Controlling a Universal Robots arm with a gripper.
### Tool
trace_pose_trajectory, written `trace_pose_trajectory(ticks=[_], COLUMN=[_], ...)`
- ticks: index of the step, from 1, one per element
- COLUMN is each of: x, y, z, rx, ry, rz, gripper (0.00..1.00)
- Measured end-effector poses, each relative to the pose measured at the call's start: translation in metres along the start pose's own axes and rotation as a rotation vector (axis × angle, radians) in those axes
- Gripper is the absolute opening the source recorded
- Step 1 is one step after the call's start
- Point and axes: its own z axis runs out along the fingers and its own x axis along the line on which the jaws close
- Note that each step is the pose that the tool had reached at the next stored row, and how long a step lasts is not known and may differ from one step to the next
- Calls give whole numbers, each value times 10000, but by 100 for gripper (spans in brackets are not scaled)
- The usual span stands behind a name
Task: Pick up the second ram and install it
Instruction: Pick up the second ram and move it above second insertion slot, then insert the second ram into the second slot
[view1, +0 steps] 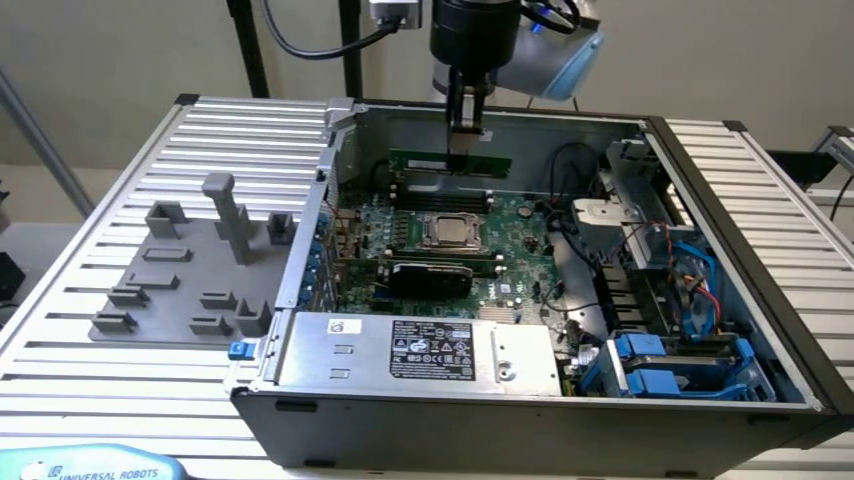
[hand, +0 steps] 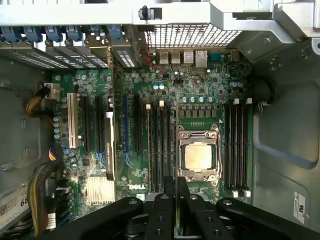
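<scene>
Exterior view gives us the pincer (view1: 462, 138) closed narrow on the top edge of the second ram (view1: 420, 161). This one green stick stands on its long edge inside the open computer case (view1: 534, 425), over the slots on the near side of the CPU socket (view1: 458, 232). We cannot tell whether it touches a slot. We judge it is held lengthwise with the slots so its contact edge faces down toward them. We count one socket, two slot banks flanking it in the wrist view, and one grey fixture plate (view1: 160, 300) on the desk (view1: 67, 340).
</scene>
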Motion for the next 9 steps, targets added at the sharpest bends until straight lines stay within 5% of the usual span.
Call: trace_pose_trajectory(ticks=[9], x=[-27], y=[-16], z=[53], rx=[0], ry=[-1], rz=[0], gripper=[14])
